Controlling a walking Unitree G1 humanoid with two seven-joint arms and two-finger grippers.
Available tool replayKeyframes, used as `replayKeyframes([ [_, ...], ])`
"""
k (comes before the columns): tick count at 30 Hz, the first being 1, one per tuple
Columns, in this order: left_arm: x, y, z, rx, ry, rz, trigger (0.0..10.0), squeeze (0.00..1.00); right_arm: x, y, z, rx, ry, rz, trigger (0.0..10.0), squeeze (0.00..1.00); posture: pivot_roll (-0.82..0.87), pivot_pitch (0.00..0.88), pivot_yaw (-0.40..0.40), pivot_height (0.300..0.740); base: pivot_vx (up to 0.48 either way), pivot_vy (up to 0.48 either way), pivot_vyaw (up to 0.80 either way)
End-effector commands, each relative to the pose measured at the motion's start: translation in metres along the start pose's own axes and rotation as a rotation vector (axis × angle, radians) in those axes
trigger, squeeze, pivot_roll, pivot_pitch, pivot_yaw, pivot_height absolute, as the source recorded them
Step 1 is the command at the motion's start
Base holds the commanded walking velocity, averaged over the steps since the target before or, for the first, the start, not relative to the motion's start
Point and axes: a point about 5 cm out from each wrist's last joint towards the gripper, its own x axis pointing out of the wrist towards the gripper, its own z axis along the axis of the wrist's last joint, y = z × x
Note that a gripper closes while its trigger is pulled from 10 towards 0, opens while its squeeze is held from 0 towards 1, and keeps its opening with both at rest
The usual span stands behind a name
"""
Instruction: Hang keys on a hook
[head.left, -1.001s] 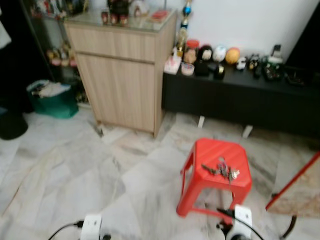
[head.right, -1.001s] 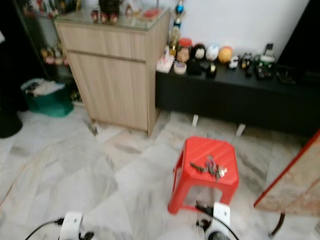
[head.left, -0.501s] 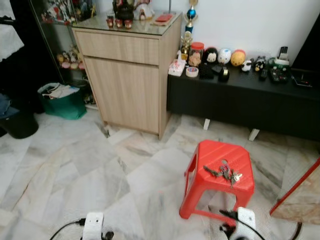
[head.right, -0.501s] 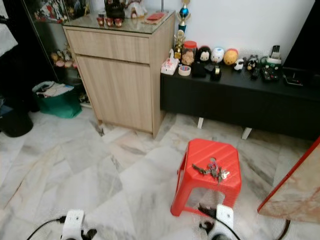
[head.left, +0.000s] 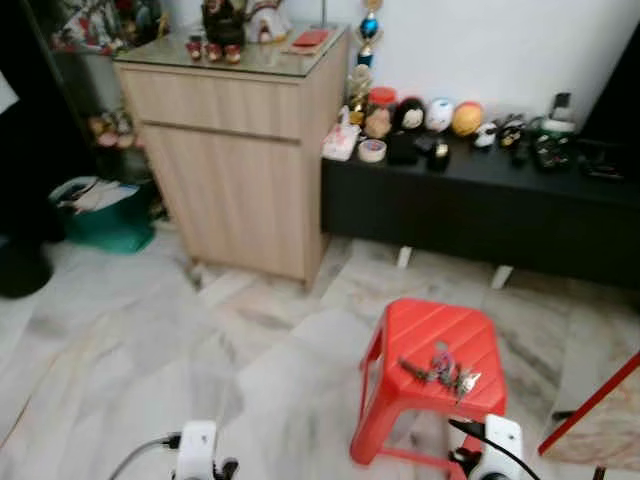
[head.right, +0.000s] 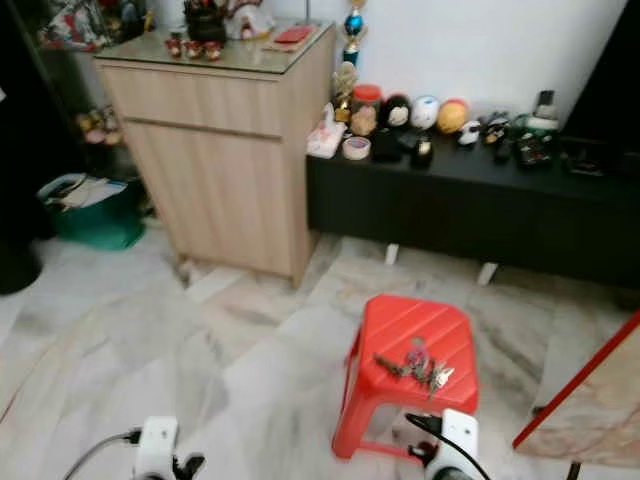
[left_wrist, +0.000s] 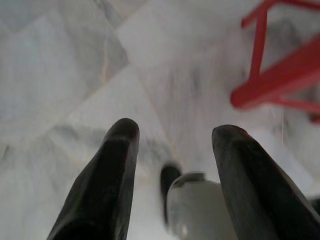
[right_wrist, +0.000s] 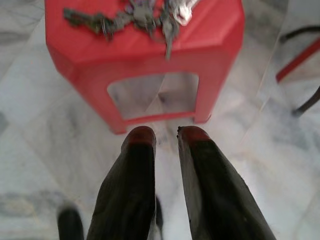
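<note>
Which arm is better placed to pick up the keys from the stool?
Right. The keys lie on the red stool directly ahead of the right gripper; the left gripper points at bare floor beside the stool.

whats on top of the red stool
A bunch of keys lies on the red plastic stool's seat, toward its front edge. Nothing covers the seat; individual keys are too small and blurred to count.
</note>
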Motion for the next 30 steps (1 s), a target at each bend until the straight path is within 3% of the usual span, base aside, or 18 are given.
replayKeyframes([
  [1, -0.003, 0.008, -0.008, -0.015, 0.031, 0.025, 10.0, 0.00, 0.002, 0.011, 0.001, -0.003, -0.003, 0.028, 10.0, 0.00, 0.08, 0.000, -0.052, 0.721, 0.337, 0.000, 0.00],
  [9, -0.003, 0.008, -0.009, -0.032, 0.026, 0.031, 10.0, 0.00, 0.003, 0.013, 0.009, -0.003, -0.029, 0.039, 10.0, 0.00, 0.07, 0.000, -0.054, 0.721, 0.239, 0.000, 0.00],
  [14, -0.001, 0.010, 0.005, -0.035, -0.045, 0.032, 10.0, 0.00, 0.004, 0.017, 0.019, -0.006, -0.059, 0.054, 10.0, 0.00, 0.07, 0.000, -0.055, 0.721, 0.000, 0.000, 0.00],
  [20, 0.001, 0.012, 0.049, -0.035, -0.279, 0.011, 10.0, 0.00, 0.006, 0.033, 0.051, -0.051, -0.217, 0.109, 10.0, 0.00, 0.06, 0.000, -0.056, 0.721, 0.000, 0.000, 0.00],
  [26, -0.008, 0.008, 0.111, -0.032, -0.622, -0.040, 10.0, 0.00, -0.001, 0.059, 0.092, -0.136, -0.460, 0.207, 10.0, 0.00, 0.06, 0.000, -0.062, 0.721, 0.000, 0.000, 0.00],
  [28, -0.015, 0.005, 0.123, -0.009, -0.710, -0.055, 10.0, 0.00, -0.005, 0.061, 0.104, -0.140, -0.546, 0.215, 10.0, 0.00, 0.06, 0.000, -0.061, 0.721, 0.000, 0.000, 0.00],
  [30, -0.017, 0.003, 0.124, -0.004, -0.737, -0.061, 10.0, 0.00, -0.007, 0.061, 0.108, -0.140, -0.580, 0.218, 10.0, 0.00, 0.05, 0.000, -0.062, 0.721, 0.000, 0.000, 0.00],
])
